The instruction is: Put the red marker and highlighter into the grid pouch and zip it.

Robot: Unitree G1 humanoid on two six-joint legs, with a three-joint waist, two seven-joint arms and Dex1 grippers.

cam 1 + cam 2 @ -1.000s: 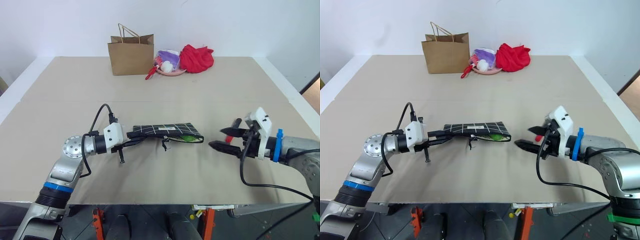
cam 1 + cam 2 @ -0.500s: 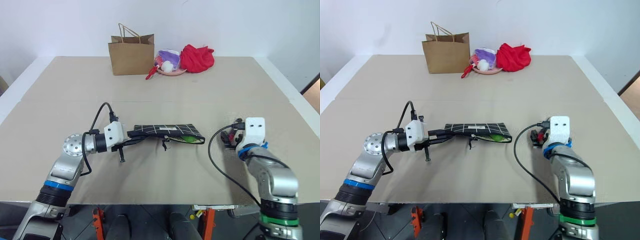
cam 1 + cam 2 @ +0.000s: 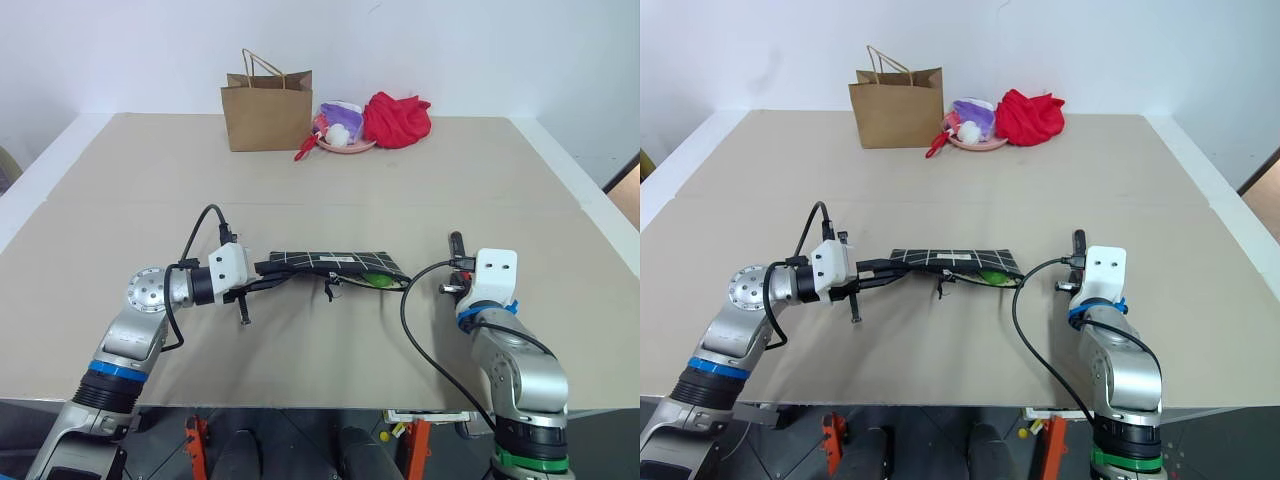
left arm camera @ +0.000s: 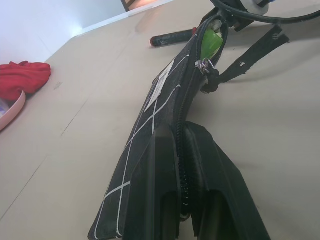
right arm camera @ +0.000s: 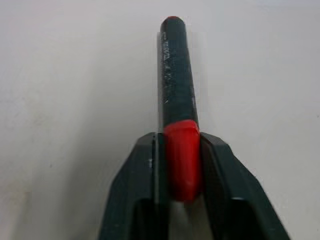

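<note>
The right end effector (image 5: 181, 150) is clenched on the red marker (image 5: 177, 95), cap pointing away over the counter (image 3: 300, 180). The left end effector (image 4: 182, 165) grips the grid pouch (image 3: 335, 262) by its closed end, the highlighter (image 3: 377, 277) showing in its mouth. Best swing the marker cap-first toward that gap and slide it in beside the highlighter.

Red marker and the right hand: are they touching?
Touching. In the right wrist view both fingers of the right hand press against the red marker, no gap on either side.
</note>
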